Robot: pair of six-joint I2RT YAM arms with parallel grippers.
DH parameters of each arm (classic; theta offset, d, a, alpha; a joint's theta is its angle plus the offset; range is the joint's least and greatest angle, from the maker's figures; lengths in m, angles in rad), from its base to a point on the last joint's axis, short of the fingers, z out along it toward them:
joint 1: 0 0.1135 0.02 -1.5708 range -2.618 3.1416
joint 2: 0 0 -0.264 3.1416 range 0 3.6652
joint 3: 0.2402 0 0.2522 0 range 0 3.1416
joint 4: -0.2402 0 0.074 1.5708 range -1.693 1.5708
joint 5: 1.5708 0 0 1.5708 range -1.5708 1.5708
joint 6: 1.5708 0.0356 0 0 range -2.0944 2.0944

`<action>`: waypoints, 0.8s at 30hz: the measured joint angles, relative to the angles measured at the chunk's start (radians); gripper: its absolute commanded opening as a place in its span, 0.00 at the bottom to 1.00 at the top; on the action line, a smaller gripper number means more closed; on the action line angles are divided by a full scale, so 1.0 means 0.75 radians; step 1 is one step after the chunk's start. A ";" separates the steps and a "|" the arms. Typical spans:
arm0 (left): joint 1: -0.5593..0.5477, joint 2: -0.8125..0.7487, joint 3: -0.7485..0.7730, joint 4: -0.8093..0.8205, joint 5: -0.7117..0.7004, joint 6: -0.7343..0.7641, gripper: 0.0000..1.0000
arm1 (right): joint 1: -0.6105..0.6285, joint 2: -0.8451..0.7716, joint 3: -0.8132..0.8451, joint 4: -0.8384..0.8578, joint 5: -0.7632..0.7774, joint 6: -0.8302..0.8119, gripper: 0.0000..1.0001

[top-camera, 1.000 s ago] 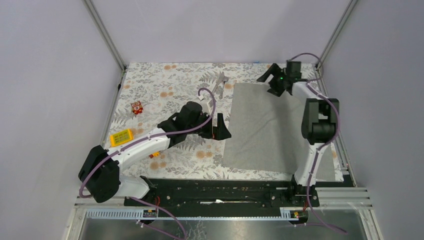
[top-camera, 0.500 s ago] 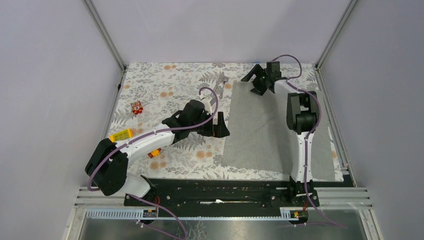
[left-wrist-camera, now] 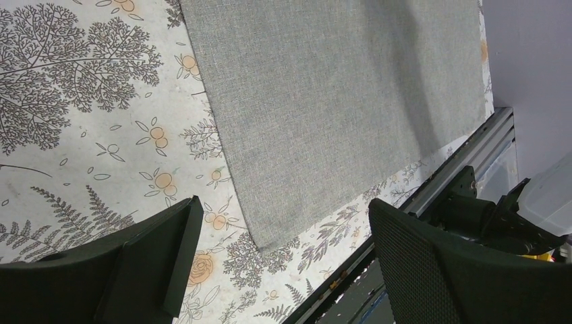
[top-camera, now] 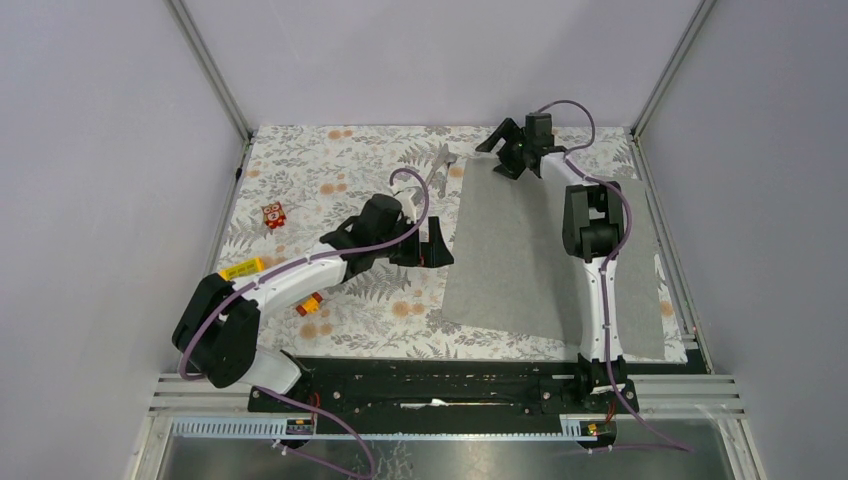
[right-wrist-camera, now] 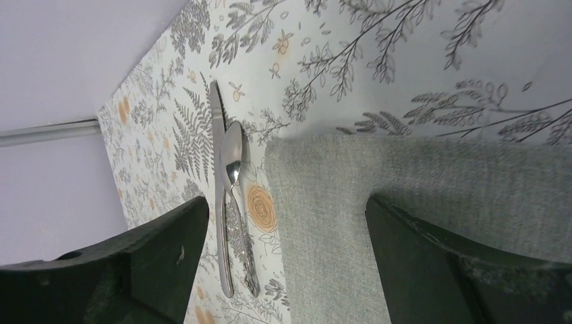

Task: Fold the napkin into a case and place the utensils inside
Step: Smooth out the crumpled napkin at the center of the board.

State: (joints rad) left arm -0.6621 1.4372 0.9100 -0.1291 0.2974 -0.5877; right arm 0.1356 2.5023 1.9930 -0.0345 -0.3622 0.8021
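The grey napkin (top-camera: 510, 260) lies flat and unfolded on the right half of the table; no case is in view. The utensils (top-camera: 440, 165), a silver knife (right-wrist-camera: 217, 175) and spoon (right-wrist-camera: 233, 162), lie side by side just left of the napkin's far left corner. My right gripper (top-camera: 500, 155) hovers open over that corner, and the cloth edge (right-wrist-camera: 324, 236) shows between its jaws (right-wrist-camera: 287, 202). My left gripper (top-camera: 425, 245) is open beside the napkin's left edge. In its wrist view (left-wrist-camera: 283, 209) it looks down at the near left corner of the napkin (left-wrist-camera: 337, 101), holding nothing.
A floral tablecloth (top-camera: 330, 170) covers the table. A red block (top-camera: 273, 214) and a yellow block (top-camera: 243, 270) lie at the left, and another small block (top-camera: 310, 305) sits under the left arm. A black rail (top-camera: 450, 385) runs along the near edge.
My right gripper has moved left along the napkin's far edge to its far left corner. My left arm has barely moved and stays open.
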 measured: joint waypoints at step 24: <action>-0.078 0.499 0.225 0.194 0.311 -0.150 0.89 | -0.596 -0.484 -0.310 -0.360 0.278 -0.446 0.97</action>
State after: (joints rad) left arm -0.7204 1.8114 1.0786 0.0166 0.5304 -0.7002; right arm -0.3111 2.1391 1.7607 -0.3042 -0.1535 0.4675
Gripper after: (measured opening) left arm 0.909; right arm 0.976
